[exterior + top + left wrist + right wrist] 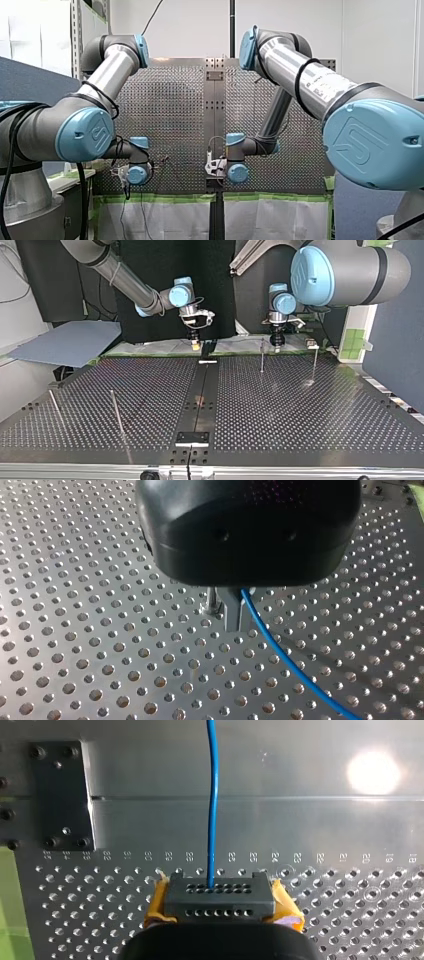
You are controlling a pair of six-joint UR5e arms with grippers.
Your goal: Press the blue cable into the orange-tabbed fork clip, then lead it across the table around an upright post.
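Left fingers (pixel 231 612) shut on blue cable (pixel 280 655); right fingers (pixel 220 907) shut on the grey block it runs from, at tabletop (pixel 150 405) arm-side edge. Clip in view; pressing and post (pixel 262 355) routing seemingly undone.

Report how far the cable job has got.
Done: the blue cable is in both arms' hold. In hand: my left gripper pinches it beside an upright post; my right gripper clamps a grey block that the cable runs from. Left: the orange-tabbed clip shows, but seating is unconfirmed; the cable leads away from the post, not around it.
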